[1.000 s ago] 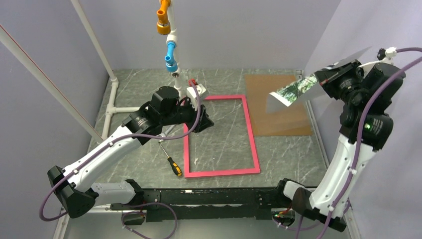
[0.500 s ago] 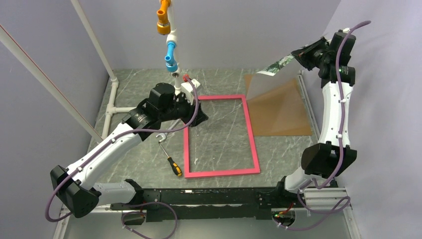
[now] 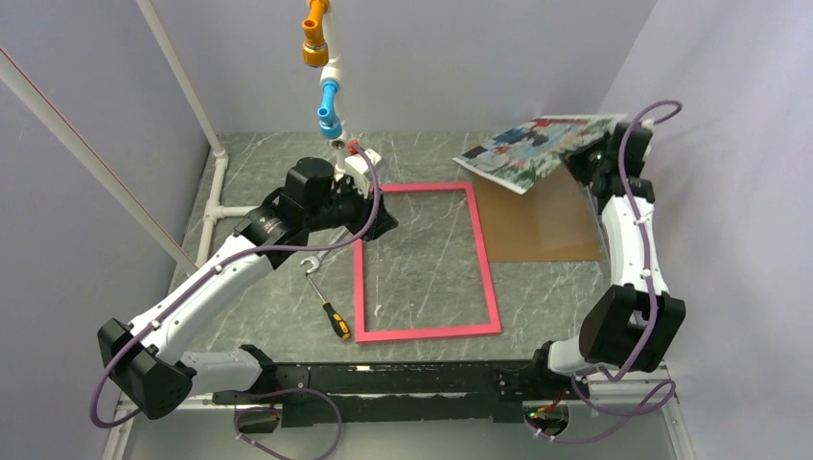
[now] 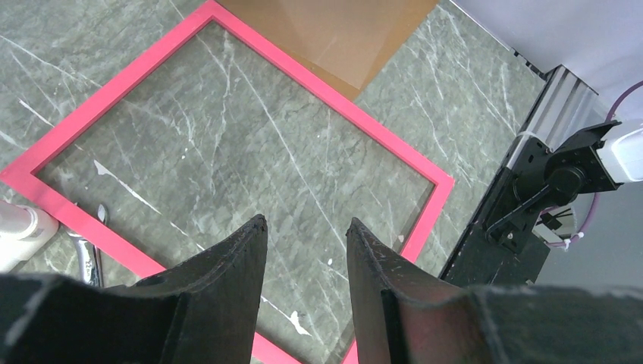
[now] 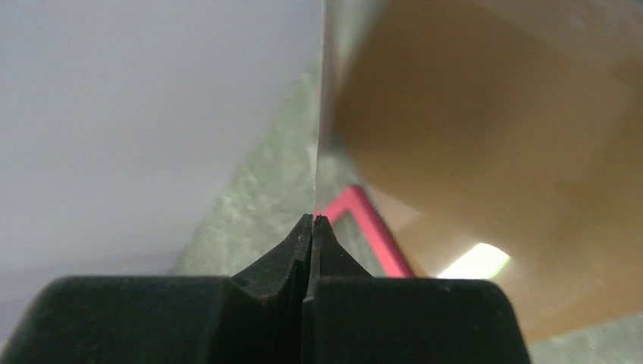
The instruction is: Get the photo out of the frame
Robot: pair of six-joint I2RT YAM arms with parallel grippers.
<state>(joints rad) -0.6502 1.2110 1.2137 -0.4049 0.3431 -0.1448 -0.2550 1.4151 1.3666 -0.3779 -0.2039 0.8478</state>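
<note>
Hanging in the air at the far right of the table (image 3: 278,307), the photo (image 3: 525,149) is out of the frame (image 3: 428,333) and well apart from it, printed side up and tilted, with its left corner lower than the end that is held. The right gripper (image 3: 587,151) has its fingers pressed together on the photo's right edge; in the right wrist view the sheet (image 5: 318,129) runs edge-on as a thin line up from between the closed black fingertips (image 5: 303,235). Under the photo lies the brown backing board (image 3: 542,225), flat on the table just beside the frame's right side. The frame, a pink-red rectangle, lies flat near the middle of the table, and the grey marbled surface shows through its opening. The left gripper (image 3: 379,228) hovers over the far left part of the frame, its two black fingers (image 4: 243,273) partly apart with nothing between them; the left wrist view looks down past them onto the frame (image 4: 318,91) and a corner of the board (image 4: 334,30). A screwdriver (image 3: 331,311) with a yellow and black handle lies just left of the frame's near corner. A white pipe structure (image 3: 216,172) stands at the far left, with orange and blue fittings (image 3: 326,101) above the table's far side.
</note>
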